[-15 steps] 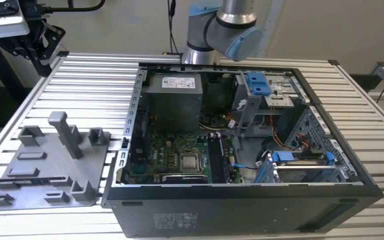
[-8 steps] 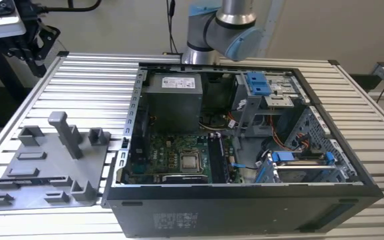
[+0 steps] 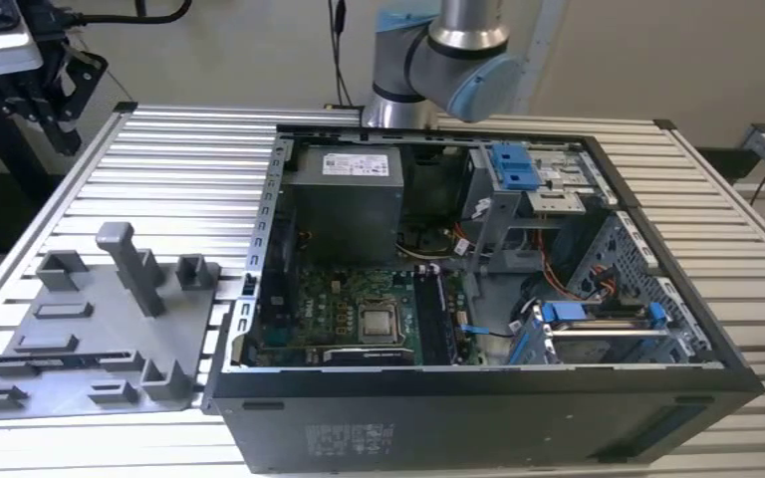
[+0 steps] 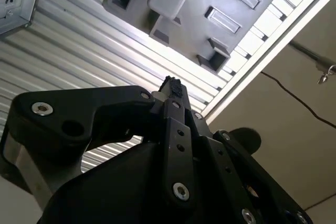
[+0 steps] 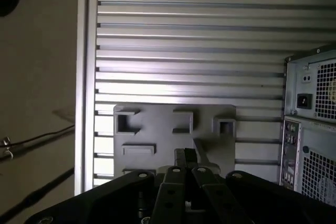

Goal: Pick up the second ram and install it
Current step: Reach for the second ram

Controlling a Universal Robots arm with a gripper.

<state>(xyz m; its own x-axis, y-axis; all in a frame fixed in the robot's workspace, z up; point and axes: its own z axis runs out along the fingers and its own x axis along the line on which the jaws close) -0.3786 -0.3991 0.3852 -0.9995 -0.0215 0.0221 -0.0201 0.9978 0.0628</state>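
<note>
Gripper point(image 4: 170, 83) closest to you in both wrist views, jaws pressed together, nothing pinched | second ram point(image 3: 71, 354), as far as you can tell, is the thin dark strip in the long slot of the grey plate point(image 3: 91, 324), well apart from gripper | open computer case point(image 3: 489, 418) beside plate

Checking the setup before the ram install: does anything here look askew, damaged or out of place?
Nothing stands out. The grey fixture plate lies flat and square on the slatted table, the open computer case sits level beside it, and the end effector hangs in the air, touching nothing.
</note>
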